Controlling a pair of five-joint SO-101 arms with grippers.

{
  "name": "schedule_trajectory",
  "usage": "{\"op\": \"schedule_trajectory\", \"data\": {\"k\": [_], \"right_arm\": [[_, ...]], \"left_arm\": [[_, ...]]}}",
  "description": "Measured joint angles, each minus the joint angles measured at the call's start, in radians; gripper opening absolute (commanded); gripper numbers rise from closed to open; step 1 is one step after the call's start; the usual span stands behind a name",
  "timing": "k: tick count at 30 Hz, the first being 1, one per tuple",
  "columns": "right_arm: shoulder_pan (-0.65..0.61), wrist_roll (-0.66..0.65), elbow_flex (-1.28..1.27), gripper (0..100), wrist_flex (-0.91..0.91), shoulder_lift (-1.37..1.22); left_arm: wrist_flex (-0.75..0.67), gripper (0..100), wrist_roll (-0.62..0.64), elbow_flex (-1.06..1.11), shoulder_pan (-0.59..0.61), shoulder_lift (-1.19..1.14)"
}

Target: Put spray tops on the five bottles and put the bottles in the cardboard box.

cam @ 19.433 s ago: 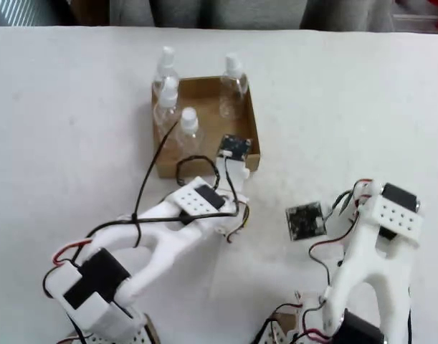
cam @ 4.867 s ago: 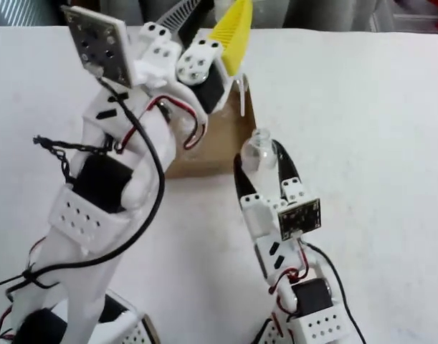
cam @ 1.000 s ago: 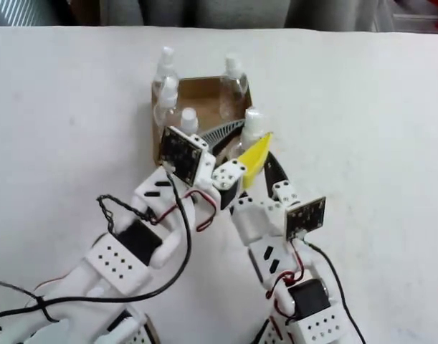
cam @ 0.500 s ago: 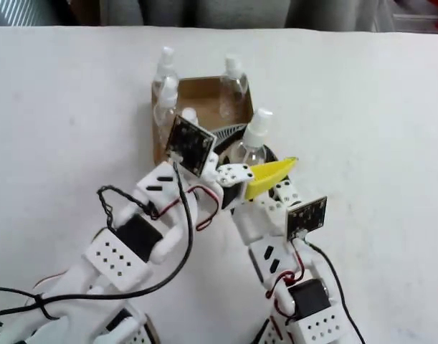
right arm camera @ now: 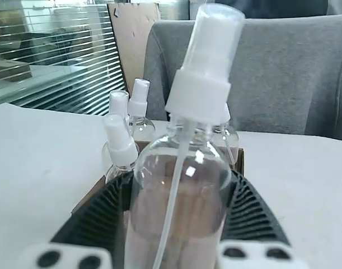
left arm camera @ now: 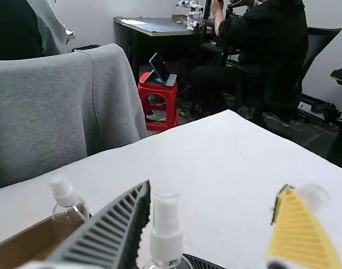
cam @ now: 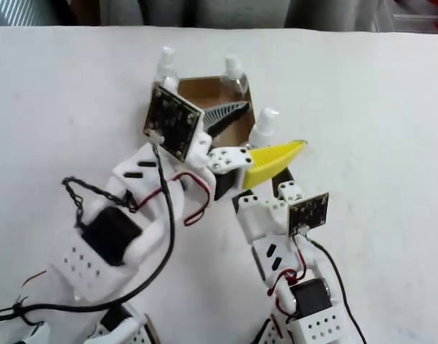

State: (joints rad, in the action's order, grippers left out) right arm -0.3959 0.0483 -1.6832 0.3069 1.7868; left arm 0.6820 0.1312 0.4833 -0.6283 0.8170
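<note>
My right gripper (right arm camera: 179,210) is shut on a clear bottle (right arm camera: 179,185) that carries a white spray top (right arm camera: 207,61). In the high view this bottle (cam: 264,127) stands upright just beside the near right corner of the cardboard box (cam: 198,87). My left gripper (cam: 273,127) hangs open above it, the black finger (cam: 226,115) over the box and the yellow finger (cam: 276,158) to the right. In the left wrist view the spray top (left arm camera: 165,224) sits low between these fingers, untouched. Several capped bottles (right arm camera: 121,143) stand in the box; two (cam: 165,63) (cam: 233,68) show at its far edge.
The left arm (cam: 125,215) crosses over the box's near half and hides the bottles there. The right arm (cam: 290,258) lies along the table's front centre. White table (cam: 369,107) spreads open to the right and left. A grey-covered chair (left arm camera: 59,106) stands behind the table.
My left gripper has let go of the spray top, opened wide and risen back over the box. The right gripper has kept hold of the bottle, which now wears its top.
</note>
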Motion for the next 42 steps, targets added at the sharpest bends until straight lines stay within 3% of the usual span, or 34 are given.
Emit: {"op": "schedule_trajectory", "data": {"k": [7,13,17,25,31,33,37,40,42], "right_arm": [[0.000,0.000,0.000,6.6,-0.011,0.000],[0.029,-0.005,0.000,2.5,-0.141,0.000],[0.026,-0.080,0.000,1.7,-0.216,0.000],[0.032,-0.097,0.055,1.6,-0.230,0.000],[0.031,-0.101,0.140,1.6,-0.230,0.000],[0.031,-0.101,0.176,1.6,-0.230,-0.026],[0.034,-0.101,0.262,1.6,-0.230,-0.152],[0.034,-0.101,0.330,1.6,-0.235,-0.253],[0.034,-0.101,0.370,1.6,-0.253,-0.315]], "left_arm": [[0.196,34,0.000,-0.054,0.020,0.190],[0.296,34,0.000,-0.054,0.133,0.338],[0.400,34,0.000,-0.055,0.213,0.402],[0.655,34,0.000,-0.043,0.410,0.493],[0.614,32,0.000,0.224,0.563,0.626],[0.572,25,0.000,0.348,0.600,0.686],[0.479,0,0.000,0.568,0.651,0.830],[0.394,9,0.000,0.704,0.697,0.976],[0.373,8,0.000,0.766,0.730,1.007]]}}
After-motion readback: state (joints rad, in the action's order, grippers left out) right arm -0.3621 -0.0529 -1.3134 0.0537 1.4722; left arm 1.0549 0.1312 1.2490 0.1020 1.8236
